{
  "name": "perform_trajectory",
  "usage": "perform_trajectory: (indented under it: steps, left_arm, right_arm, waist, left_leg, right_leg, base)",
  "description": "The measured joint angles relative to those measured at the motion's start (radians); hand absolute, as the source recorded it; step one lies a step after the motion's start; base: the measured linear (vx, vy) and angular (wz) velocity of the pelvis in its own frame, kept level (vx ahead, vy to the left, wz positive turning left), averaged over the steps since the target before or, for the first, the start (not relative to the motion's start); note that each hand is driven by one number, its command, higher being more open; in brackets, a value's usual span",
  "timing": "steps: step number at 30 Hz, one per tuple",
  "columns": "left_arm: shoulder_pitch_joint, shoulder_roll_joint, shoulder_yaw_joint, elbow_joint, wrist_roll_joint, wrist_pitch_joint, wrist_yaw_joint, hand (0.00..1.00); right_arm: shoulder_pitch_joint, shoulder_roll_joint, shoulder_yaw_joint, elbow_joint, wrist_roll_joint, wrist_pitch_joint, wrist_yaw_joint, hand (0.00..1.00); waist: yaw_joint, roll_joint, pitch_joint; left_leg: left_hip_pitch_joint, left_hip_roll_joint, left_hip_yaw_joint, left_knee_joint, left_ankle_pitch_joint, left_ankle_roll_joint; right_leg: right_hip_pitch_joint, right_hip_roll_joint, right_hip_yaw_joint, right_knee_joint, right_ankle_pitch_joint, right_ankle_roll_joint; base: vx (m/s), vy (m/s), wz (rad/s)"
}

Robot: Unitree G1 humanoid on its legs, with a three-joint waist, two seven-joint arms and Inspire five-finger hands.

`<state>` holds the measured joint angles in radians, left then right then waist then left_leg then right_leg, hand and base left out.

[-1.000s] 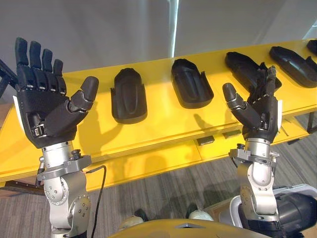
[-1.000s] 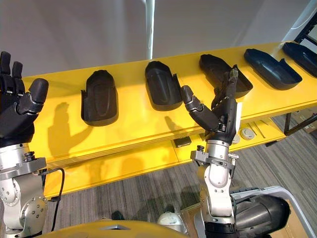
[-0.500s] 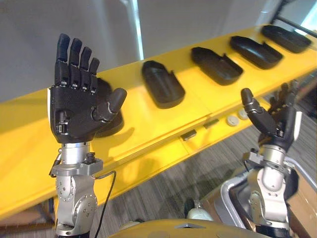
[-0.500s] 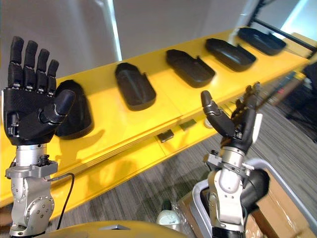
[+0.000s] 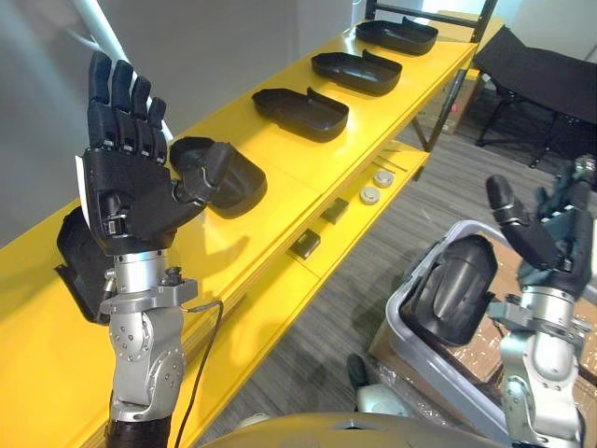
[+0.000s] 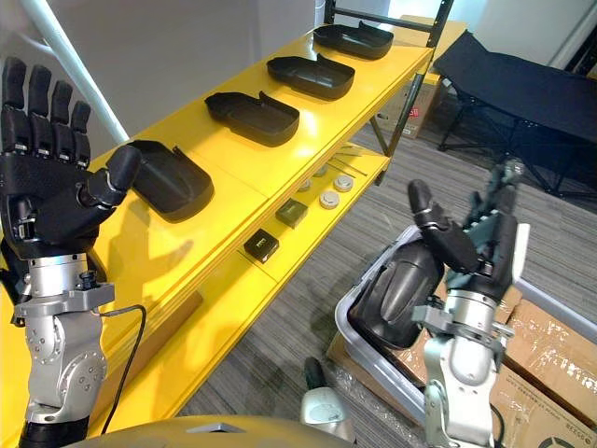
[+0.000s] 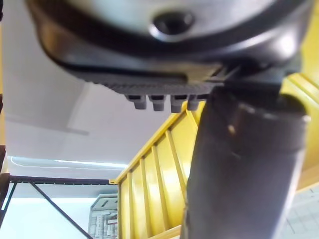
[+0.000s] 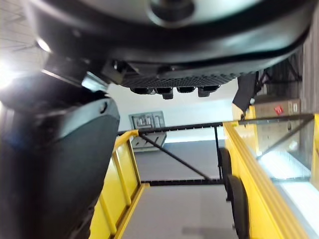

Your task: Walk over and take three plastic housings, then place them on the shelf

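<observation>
Several black plastic housings lie in a row on the yellow shelf [image 5: 280,201]. One housing [image 5: 231,179] lies just past my left thumb, and more housings [image 5: 300,112] [image 5: 356,72] follow toward the far end. Another housing [image 5: 67,266] is partly hidden behind my left wrist. One more housing [image 6: 399,291] stands in a grey bin [image 6: 371,364] on the floor beside my right arm. My left hand [image 5: 126,201] is raised in front of the shelf, palm toward me, open and holding nothing. My right hand [image 6: 471,245] is raised above the bin, open, also holding nothing.
The shelf's lower level holds small round discs [image 5: 371,194] and small black boxes [image 5: 306,245]. Cardboard boxes [image 6: 546,369] sit under and inside the bin. A black folding cot [image 5: 541,79] stands at the far right, and a dark rack frame [image 5: 471,42] is at the shelf's end.
The camera has swung right: the shelf now runs away to the upper right, and the bin with a housing has come more fully into view. Both hands stay raised and open.
</observation>
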<state>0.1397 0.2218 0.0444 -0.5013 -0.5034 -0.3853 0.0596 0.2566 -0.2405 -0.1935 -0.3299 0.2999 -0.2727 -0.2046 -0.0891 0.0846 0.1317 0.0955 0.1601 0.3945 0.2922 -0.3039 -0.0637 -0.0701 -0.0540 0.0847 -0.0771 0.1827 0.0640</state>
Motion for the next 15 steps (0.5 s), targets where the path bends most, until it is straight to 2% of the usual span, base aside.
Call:
perform_trajectory:
  steps: [3, 4, 7, 9, 10, 11, 12, 13, 14, 15]
  left_arm:
    - [0.0, -0.01, -0.031, 0.0, -0.015, -0.004, 0.001, 1.0]
    - [0.001, -0.021, -0.051, 0.001, -0.051, -0.004, -0.007, 1.0]
    - [0.021, -0.056, -0.069, 0.0, -0.096, -0.004, -0.04, 1.0]
    - [0.04, -0.057, -0.078, 0.001, -0.12, -0.003, -0.064, 1.0]
    - [0.059, -0.057, -0.082, 0.001, -0.111, -0.004, -0.065, 1.0]
    - [0.066, -0.056, -0.085, 0.002, -0.102, -0.004, -0.058, 1.0]
    - [0.062, -0.058, -0.086, 0.012, -0.069, -0.001, -0.041, 1.0]
    - [0.053, -0.055, -0.086, 0.035, -0.045, -0.001, -0.034, 1.0]
    - [0.054, -0.052, -0.086, 0.039, -0.038, -0.001, -0.032, 1.0]
    - [0.056, -0.045, -0.081, 0.04, -0.041, -0.001, -0.031, 1.0]
  right_arm:
    - [-0.002, 0.003, 0.037, 0.009, -0.001, 0.002, 0.001, 1.0]
    - [-0.007, 0.011, 0.043, 0.025, -0.002, 0.002, 0.001, 1.0]
    - [-0.008, 0.051, 0.046, 0.044, -0.027, 0.007, -0.003, 1.0]
    - [0.001, 0.111, 0.051, 0.042, -0.02, 0.006, 0.011, 1.0]
    - [0.016, 0.135, 0.061, 0.034, -0.014, 0.006, 0.03, 1.0]
    - [0.019, 0.136, 0.071, 0.028, -0.001, 0.006, 0.04, 1.0]
    - [0.016, 0.125, 0.092, 0.021, 0.026, 0.005, 0.06, 1.0]
    - [0.004, 0.111, 0.116, 0.021, 0.037, 0.005, 0.064, 1.0]
    - [-0.007, 0.101, 0.128, 0.022, 0.041, 0.004, 0.063, 1.0]
    - [-0.042, 0.074, 0.167, 0.033, 0.032, -0.007, 0.046, 1.0]
  waist:
    - [0.018, 0.004, 0.006]
    - [0.024, 0.002, 0.018]
    - [0.03, -0.006, 0.059]
    - [0.033, -0.045, 0.093]
    - [0.037, -0.078, 0.107]
    - [0.037, -0.086, 0.113]
    - [0.04, -0.068, 0.13]
    - [0.029, -0.074, 0.129]
    - [0.029, -0.067, 0.13]
    - [0.033, -0.041, 0.133]
  left_leg:
    - [-0.004, -0.012, -0.036, 0.014, 0.006, -0.005]
    - [0.003, -0.012, -0.054, 0.029, 0.004, -0.005]
    - [0.045, -0.014, -0.067, 0.04, -0.006, 0.0]
    - [0.084, -0.037, -0.029, 0.04, -0.016, 0.006]
    - [0.092, -0.056, 0.013, 0.057, -0.023, 0.022]
    - [0.087, -0.059, 0.036, 0.067, -0.028, 0.031]
    - [0.063, -0.036, 0.087, 0.074, -0.022, 0.051]
    - [0.05, -0.039, 0.11, 0.065, -0.007, 0.071]
    - [0.047, -0.037, 0.122, 0.057, -0.003, 0.081]
    - [0.032, -0.017, 0.137, 0.053, 0.006, 0.089]
  right_leg:
    - [0.0, -0.017, -0.022, 0.032, -0.003, 0.014]
    - [-0.009, -0.018, -0.028, 0.087, -0.025, 0.024]
    - [-0.02, -0.013, -0.024, 0.189, -0.034, 0.02]
    - [-0.026, -0.025, -0.017, 0.227, -0.034, 0.021]
    - [-0.036, -0.043, -0.046, 0.223, -0.012, 0.045]
    - [-0.046, -0.048, -0.079, 0.208, 0.024, 0.048]
    - [-0.067, -0.067, -0.173, 0.2, 0.066, 0.062]
    - [-0.106, -0.119, -0.306, 0.377, -0.047, -0.038]
    - [-0.109, -0.143, -0.35, 0.45, -0.101, -0.058]
    - [-0.099, -0.18, -0.407, 0.559, -0.174, -0.071]
  base:
    - [-0.02, 0.055, 0.29]
    - [-0.02, 0.061, 0.16]
    - [-0.06, 0.076, -0.13]
    - [-0.24, 0.096, -0.63]
    - [-0.31, 0.073, -0.85]
    - [-0.41, 0.029, -1.08]
    - [-0.43, 0.019, -0.89]
    - [-0.41, 0.034, -0.73]
    - [-0.3, 0.071, -0.51]
    - [-0.22, 0.061, -0.45]
